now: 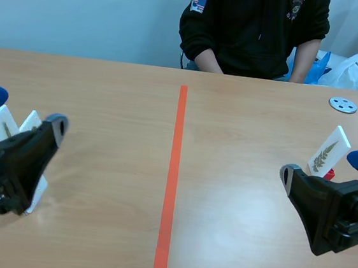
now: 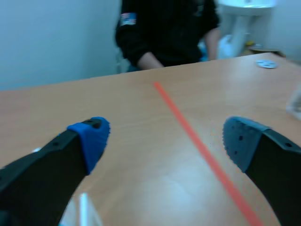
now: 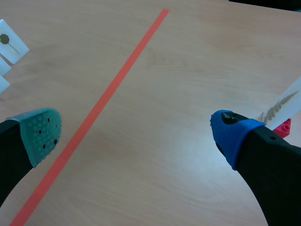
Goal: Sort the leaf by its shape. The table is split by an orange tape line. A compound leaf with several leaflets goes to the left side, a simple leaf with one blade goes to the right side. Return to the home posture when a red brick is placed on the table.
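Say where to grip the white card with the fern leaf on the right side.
The white fern-leaf card stands tilted, a small red brick at its base. Likely best: pinch its free upper end across the flat faces, right claw coming from above.

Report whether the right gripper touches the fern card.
Cannot tell: in scene and wrist views the right gripper overlaps the fern card, hiding any gap.

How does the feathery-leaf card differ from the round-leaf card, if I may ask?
The feathery-leaf card shows many small leaflets; the round-leaf card shows one blade on a stalk. The feathery-leaf card stands right of the tape line, the round-leaf card left of it. Both are white.
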Tool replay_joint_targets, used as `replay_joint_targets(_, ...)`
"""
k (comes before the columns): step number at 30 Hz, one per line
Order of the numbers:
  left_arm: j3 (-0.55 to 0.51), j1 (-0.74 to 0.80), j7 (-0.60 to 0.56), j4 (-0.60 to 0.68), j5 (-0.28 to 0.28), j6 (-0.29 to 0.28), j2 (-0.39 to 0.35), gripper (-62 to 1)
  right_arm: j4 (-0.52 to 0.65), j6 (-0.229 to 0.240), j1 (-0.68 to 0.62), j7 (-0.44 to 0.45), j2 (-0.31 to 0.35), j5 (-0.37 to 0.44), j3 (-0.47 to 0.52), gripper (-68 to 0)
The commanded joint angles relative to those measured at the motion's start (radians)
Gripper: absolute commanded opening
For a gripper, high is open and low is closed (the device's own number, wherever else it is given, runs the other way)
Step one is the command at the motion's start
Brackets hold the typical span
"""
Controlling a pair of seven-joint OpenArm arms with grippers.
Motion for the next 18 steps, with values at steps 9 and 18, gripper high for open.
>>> replay_joint_targets(9,0.000,0.023,0.180,0.078,-0.085,-0.152,-0.023,1.4,0.002,0.002,0.011,0.019,0.000,0.012,0.010,0.4)
replay_joint_targets(18,0.001,0.020,0.210,0.077,-0.157,-0.136,-0.025,1.4,0.002,0.005,0.011,0.018,0.000,0.012,0.010,0.4)
